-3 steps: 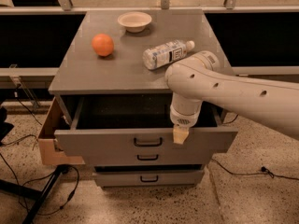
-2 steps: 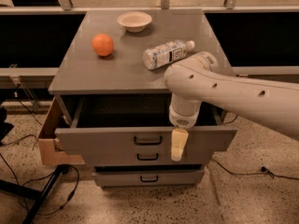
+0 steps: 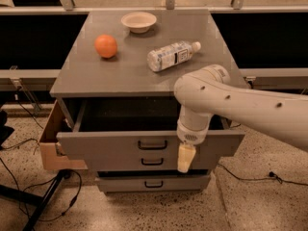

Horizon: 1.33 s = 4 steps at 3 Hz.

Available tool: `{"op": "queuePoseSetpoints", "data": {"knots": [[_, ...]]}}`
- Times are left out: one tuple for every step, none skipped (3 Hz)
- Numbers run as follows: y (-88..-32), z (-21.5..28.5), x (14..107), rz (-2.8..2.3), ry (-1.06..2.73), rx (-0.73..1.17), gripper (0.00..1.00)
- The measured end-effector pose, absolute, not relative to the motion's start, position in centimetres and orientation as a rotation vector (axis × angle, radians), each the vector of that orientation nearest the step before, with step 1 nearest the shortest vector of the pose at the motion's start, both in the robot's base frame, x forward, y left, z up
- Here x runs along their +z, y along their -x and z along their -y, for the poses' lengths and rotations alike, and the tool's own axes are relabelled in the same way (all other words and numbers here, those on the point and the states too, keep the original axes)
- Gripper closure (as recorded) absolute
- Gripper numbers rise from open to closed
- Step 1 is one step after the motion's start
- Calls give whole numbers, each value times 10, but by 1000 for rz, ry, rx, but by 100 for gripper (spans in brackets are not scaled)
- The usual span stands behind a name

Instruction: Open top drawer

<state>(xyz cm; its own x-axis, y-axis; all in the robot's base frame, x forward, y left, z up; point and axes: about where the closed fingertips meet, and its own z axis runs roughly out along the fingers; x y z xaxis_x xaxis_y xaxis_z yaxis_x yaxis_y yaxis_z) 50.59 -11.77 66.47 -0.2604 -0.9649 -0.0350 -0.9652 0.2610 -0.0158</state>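
Grey cabinet top bears orange, bowl and lying bottle; claw hangs below its front edge

We find the top drawer open from above, though the arm crosses one end; the gripper hangs before its front, beside the handle.

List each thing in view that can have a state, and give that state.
Top drawer: pulled open.
Bottle: lying on its side, capped.
Bowl: upright, empty.
Orange: whole, unpeeled.
End effector: pointing down before the drawer front, right of its handle.
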Motion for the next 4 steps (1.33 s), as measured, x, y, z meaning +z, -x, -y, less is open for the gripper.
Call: {"op": "queuePoseSetpoints", "data": {"knots": [[-467,121,664,-2512,1872,69,50],[-467,121,665,-2513,1872,70,72],[-466,121,665,-2513,1874,70,71],[-465,122,664,-2514,1876,70,47]]}}
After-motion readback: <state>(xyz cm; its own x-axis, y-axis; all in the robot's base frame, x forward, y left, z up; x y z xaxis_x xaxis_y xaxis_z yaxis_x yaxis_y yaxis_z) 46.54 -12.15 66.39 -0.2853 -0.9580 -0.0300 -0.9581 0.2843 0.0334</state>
